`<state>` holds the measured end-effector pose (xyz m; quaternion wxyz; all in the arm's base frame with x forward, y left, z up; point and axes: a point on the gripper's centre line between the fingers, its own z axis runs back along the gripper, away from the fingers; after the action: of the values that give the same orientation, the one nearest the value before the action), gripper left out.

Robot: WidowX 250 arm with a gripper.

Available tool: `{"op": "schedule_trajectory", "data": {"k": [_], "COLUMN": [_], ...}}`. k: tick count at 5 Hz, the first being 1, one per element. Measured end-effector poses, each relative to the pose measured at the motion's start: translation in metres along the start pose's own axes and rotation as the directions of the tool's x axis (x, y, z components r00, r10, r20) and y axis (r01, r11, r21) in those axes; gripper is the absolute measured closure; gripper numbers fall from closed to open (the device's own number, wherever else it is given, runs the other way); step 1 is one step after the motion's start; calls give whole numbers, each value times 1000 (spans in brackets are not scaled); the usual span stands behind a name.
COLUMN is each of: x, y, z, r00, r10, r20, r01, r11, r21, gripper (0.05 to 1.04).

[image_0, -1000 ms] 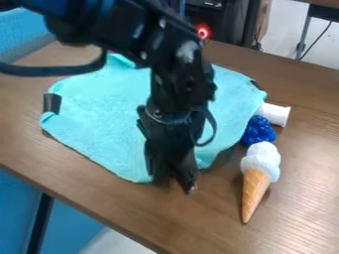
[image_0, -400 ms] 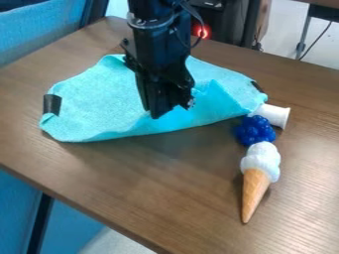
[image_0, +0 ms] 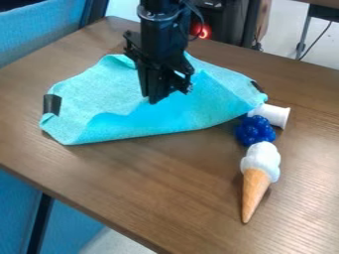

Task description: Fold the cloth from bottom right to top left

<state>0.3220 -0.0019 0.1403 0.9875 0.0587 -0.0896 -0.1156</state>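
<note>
Black robot arm [image_0: 161, 42] with a looping cable [image_0: 201, 20]

The forearm is a dark, blocky column – black casing, a paler grey band [image_0: 156, 18] around its upper part, the thin black cable curving alongside – above angular side brackets [image_0: 132, 45] and a narrow, tapering black gripper [image_0: 156, 100] with small silvery glints

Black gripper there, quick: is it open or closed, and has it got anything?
The gripper: closed, holding a folded-over part of the turquoise cloth.

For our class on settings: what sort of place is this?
Probably a lab or office workspace: a brown wood-grain table, a blue fabric-like partition beside it, and a black robot gripper over turquoise cloth.
</note>
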Motion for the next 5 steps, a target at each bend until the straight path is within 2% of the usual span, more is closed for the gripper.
{"op": "schedule_trajectory", "data": {"k": [2, 3, 4, 5], "x": [19, 28, 35, 39], "y": [33, 54, 68, 75], "z": [5, 6, 6, 4], "r00": [996, 991, 987, 977], "r10": [-20, -23, -61, -149], "r20": [-92, -129, -147, -152], "r01": [24, 29, 68, 161], "r11": [999, 999, 996, 985], "r21": [43, 40, 48, 64], "gripper": [1024, 1024, 1026, 1027]}}
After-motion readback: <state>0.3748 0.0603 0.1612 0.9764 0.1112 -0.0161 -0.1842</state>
